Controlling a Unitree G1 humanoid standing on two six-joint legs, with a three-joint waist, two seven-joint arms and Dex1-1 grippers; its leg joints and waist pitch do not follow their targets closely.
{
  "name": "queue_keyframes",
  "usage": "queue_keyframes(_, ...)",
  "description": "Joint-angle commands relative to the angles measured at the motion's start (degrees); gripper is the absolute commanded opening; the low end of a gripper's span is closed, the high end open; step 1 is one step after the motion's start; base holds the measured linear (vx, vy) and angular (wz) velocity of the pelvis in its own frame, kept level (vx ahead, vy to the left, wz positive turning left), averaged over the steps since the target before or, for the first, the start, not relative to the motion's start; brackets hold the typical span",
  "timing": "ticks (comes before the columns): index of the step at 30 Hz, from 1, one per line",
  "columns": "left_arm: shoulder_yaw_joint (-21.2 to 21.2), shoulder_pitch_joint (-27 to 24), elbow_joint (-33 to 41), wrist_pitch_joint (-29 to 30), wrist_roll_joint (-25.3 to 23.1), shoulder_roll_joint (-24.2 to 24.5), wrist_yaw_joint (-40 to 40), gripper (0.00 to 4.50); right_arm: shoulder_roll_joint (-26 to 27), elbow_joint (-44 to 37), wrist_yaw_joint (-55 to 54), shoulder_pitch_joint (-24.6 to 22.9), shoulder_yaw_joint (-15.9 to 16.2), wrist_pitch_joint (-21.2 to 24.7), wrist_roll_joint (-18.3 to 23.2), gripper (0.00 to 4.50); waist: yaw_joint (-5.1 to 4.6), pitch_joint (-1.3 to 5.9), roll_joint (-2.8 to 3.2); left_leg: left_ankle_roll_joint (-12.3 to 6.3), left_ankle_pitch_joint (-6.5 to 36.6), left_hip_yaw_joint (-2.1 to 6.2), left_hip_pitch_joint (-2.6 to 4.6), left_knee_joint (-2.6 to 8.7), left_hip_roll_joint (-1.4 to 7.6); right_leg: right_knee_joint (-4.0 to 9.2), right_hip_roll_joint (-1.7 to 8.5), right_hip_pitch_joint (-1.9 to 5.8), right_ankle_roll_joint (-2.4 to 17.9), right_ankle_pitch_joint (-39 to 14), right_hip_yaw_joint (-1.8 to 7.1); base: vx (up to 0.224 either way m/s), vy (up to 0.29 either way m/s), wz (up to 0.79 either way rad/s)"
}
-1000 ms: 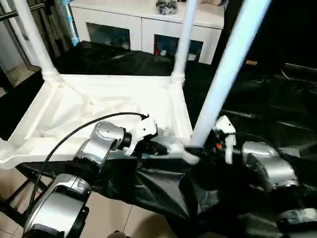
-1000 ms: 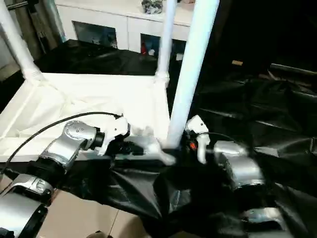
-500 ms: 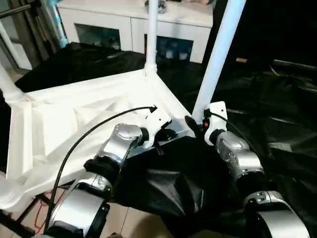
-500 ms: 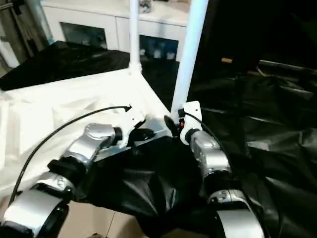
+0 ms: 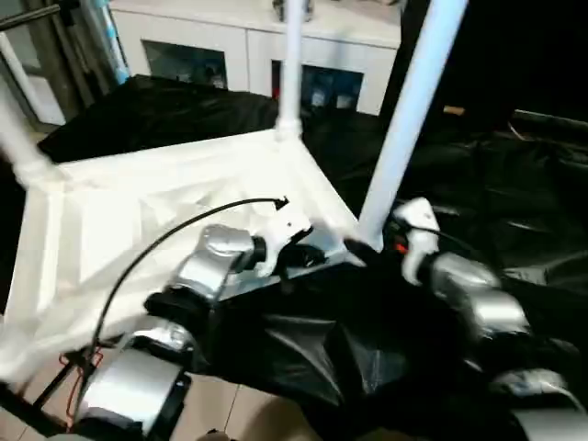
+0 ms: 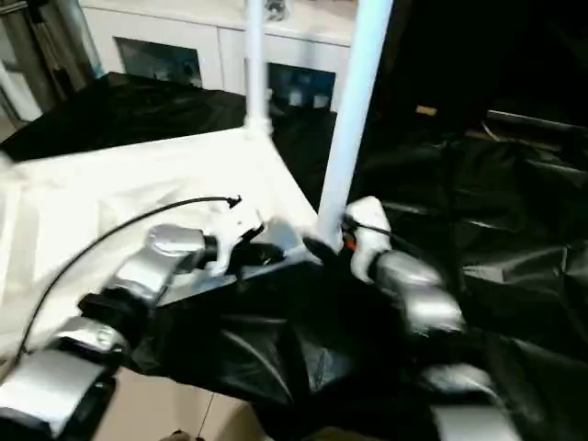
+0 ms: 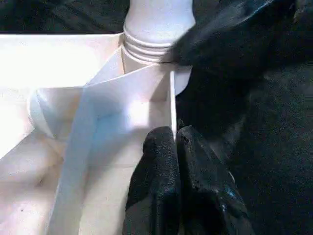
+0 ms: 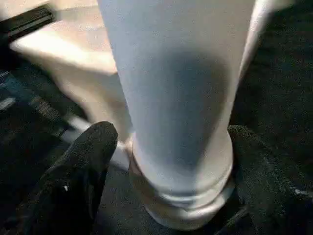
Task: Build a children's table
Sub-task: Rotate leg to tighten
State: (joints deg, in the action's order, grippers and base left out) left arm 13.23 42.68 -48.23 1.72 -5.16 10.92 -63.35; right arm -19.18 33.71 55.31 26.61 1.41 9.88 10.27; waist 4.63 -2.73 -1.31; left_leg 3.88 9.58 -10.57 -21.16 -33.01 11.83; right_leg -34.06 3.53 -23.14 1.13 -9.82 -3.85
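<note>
The children's table lies upside down, its white ribbed tabletop [image 5: 165, 202] on a black-draped surface. Three white legs stand in corner sockets: one near me [image 5: 409, 119], one at the far corner [image 5: 292, 64], one at the left [image 5: 18, 138]. My left gripper [image 5: 308, 255] is at the near rim beside the near socket; in the left wrist view its fingers [image 7: 156, 161] are shut with the rim's thin wall [image 7: 172, 98] between their tips. My right gripper [image 8: 173, 142] is open, one finger [image 8: 83, 166] on each side of the near leg's base [image 8: 181, 147].
A white cabinet with glass doors [image 5: 230, 46] stands behind the table. Crumpled black sheeting [image 5: 496, 165] covers the surface to the right and hangs over the near edge. A black cable [image 5: 156, 248] arcs over my left forearm. Tiled floor [image 5: 230, 413] shows below.
My right gripper's fingers have spread wider around the near leg's base and the right forearm has shifted right. The left gripper stays shut on the rim. The camera view has shifted.
</note>
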Motion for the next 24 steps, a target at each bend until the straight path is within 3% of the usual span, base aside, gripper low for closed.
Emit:
queue_keyframes(1, 0.7, 1.4, 1.5, -2.3, 1.2, -1.2, -1.2, 0.0, 1.0, -5.3, 10.5, -0.3, 6.3, 1.6, 2.8, 3.82, 0.27, 3.52, -0.46, -4.83, 11.0, 0.18, 0.7, 3.11, 1.76, 4.07, 4.34, 3.28, 12.0, -12.5, 2.45, 0.0, 0.0, 0.0)
queue_keyframes(6, 0.8, 1.6, 0.8, -3.9, 1.8, 0.1, -5.7, 0.0, -1.9, -8.4, 15.7, -1.9, 8.7, 4.0, 2.6, 3.67, 0.85, 3.56, -0.43, -3.81, 11.1, 0.2, 0.87, 3.16, 1.79, 4.15, 4.35, 3.05, 11.3, -13.7, 2.49, 0.0, 0.0, 0.0)
queue_keyframes(9, 0.8, 1.8, 0.4, -4.6, 1.8, 0.5, -6.2, 0.0, -2.3, -9.0, 16.0, -2.3, 9.1, 4.0, 2.0, 3.4, 0.94, 3.59, -0.43, -3.7, 10.8, 0.23, 0.76, 3.16, 1.8, 3.99, 4.46, 3.04, 11.7, -12.6, 2.45, 0.0, 0.0, 0.0)
queue_keyframes(10, 0.9, 2.1, -0.1, -4.8, 1.9, 0.7, -6.8, 0.0, -2.2, -8.5, 15.4, -2.3, 9.4, 2.6, 0.8, 3.4, 0.98, 3.63, -0.19, -3.52, 10.9, 0.26, 0.79, 3.13, 1.78, 3.98, 4.54, 2.99, 11.7, -12.8, 2.46, 0.0, 0.0, 0.0)
queue_keyframes(15, 0.8, 2.2, -0.3, -5.0, 1.9, 0.7, -7.5, 0.0, -1.6, -9.1, 14.9, -2.4, 8.9, 3.4, 1.3, 3.01, 0.99, 3.59, -0.33, -3.12, 11.4, 0.28, 0.85, 3.21, 1.79, 4.09, 4.45, 2.98, 11.5, -13.6, 2.43, 0.0, 0.0, 0.0)
queue_keyframes(24, 0.4, 1.6, 0.0, -4.8, 1.5, -0.9, -4.4, 0.0, 0.7, -9.2, 11.3, -3.3, 8.0, 4.1, 1.5, 2.73, 1.09, 3.65, -0.33, -3.22, 10.8, 0.27, 0.79, 3.15, 1.76, 4.0, 4.48, 3.06, 11.6, -12.8, 2.43, 0.0, 0.0, 0.0)
